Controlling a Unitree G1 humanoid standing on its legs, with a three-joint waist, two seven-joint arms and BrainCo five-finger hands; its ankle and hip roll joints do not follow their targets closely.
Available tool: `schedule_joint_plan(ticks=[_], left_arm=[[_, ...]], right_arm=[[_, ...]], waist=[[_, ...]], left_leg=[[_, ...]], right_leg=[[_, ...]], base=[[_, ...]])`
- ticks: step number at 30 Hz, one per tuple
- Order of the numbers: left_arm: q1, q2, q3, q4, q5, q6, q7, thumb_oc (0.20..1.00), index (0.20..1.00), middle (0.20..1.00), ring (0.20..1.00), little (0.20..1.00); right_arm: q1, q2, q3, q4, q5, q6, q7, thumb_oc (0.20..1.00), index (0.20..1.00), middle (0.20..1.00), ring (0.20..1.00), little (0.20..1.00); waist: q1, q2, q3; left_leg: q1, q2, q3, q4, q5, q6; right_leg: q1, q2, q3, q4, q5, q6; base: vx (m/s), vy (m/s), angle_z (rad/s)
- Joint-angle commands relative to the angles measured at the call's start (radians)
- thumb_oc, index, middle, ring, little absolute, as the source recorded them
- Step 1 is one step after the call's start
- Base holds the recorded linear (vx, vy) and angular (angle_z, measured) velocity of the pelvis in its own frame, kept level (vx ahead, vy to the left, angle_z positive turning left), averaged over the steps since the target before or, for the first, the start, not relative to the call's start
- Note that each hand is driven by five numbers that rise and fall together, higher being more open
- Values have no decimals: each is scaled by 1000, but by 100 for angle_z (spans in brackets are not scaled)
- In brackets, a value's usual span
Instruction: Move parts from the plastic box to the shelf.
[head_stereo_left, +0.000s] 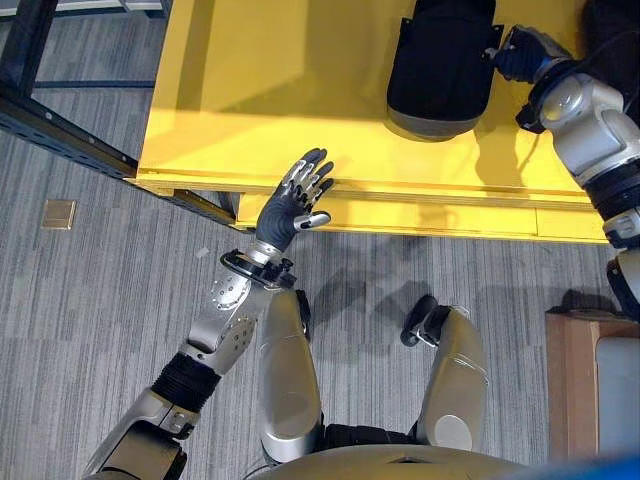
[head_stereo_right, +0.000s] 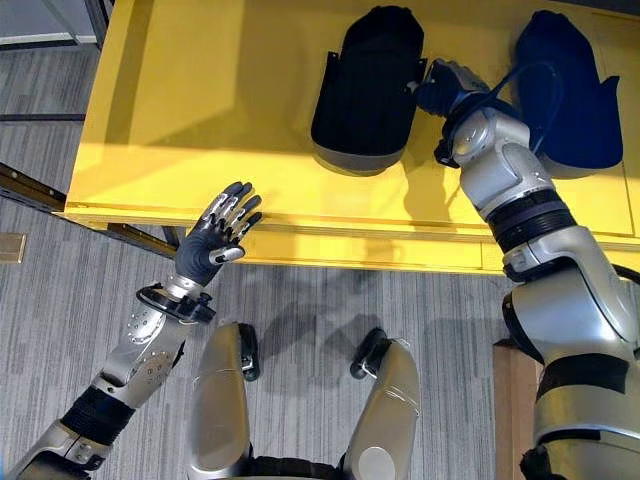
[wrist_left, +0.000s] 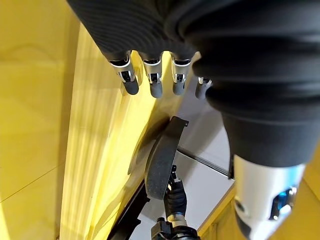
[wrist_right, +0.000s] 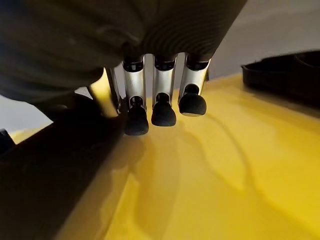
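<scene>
Far left, grey striped floor (head_stereo_left: 90, 300) with a small tan square plate (head_stereo_left: 59, 213) set in it, and a dark metal frame rail (head_stereo_left: 60, 130) running diagonally toward the yellow surface. The yellow shelf (head_stereo_left: 260, 90) spans the upper part of both eye views, its front lip facing the robot.

Left hand (head_stereo_left: 295, 205) is raised at the shelf's front edge, palm-side toward the shelf, fingers spread and straight, thumb out to the side, holding nothing. In its wrist view the fingertips (wrist_left: 131, 86) hang in a row beside the yellow surface, not touching anything.

Further right, a black part (head_stereo_right: 365, 85) with a grey lower rim lies on the shelf, long and rounded, standing apart from the front edge. Left wrist view catches it edge-on (wrist_left: 161, 162) on the yellow.

Right hand (head_stereo_right: 447, 88) is reached over the shelf, just beside the black part's right side. In the right wrist view its fingers (wrist_right: 163, 112) are curled and close together, above the yellow surface; the dark part's wall (wrist_right: 45, 170) is right next to them, contact unclear.

Right of that arm, a second part, dark blue (head_stereo_right: 565, 95), lies on the shelf, partly hidden by the arm.

Lower right, a brown wooden box edge (head_stereo_left: 570, 385) sits on the floor.
</scene>
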Motion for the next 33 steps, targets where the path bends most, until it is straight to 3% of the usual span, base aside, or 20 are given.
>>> schedule_joint_plan(ticks=[1,7,12,22,33], left_arm=[[3,31,-16,-70,-35,-80,-21,1000,1000,1000,1000,1000],[3,43,-30,-71,-48,-89,-16,1000,1000,1000,1000,1000],[1,46,-34,-58,-70,-104,-24,1000,1000,1000,1000,1000],[-8,62,-33,-47,-116,-119,-42,1000,1000,1000,1000,1000],[-28,68,-39,-39,-142,-108,-51,1000,1000,1000,1000,1000]], right_arm=[[-145,-38,30,29,-62,-68,-73,200,200,200,200,200],[-223,-29,103,85,-105,-150,-82,200,200,200,200,200],[-257,-24,162,101,-156,-169,-104,200,200,200,200,200],[-307,-10,225,165,-164,-165,-138,200,200,200,200,200],[-325,17,209,230,-102,-85,-249,200,200,200,200,200]], waist=[[33,16,-35],[40,19,-33],[42,24,-29],[52,39,-21],[52,54,-15]], left_leg=[[11,-12,-24,-125,37,17],[-7,-16,-30,-133,49,13],[-19,-20,-31,-142,58,15],[-22,-24,-32,-168,78,13],[-29,-19,-31,-171,86,9]], right_leg=[[42,20,5,59,-91,24],[26,34,11,61,-94,20],[9,41,19,64,-96,15],[1,42,20,65,-99,4],[-9,34,18,76,-106,-3]], base=[[0,0,0],[0,0,0],[0,0,0],[2,1,-2],[0,0,0]])
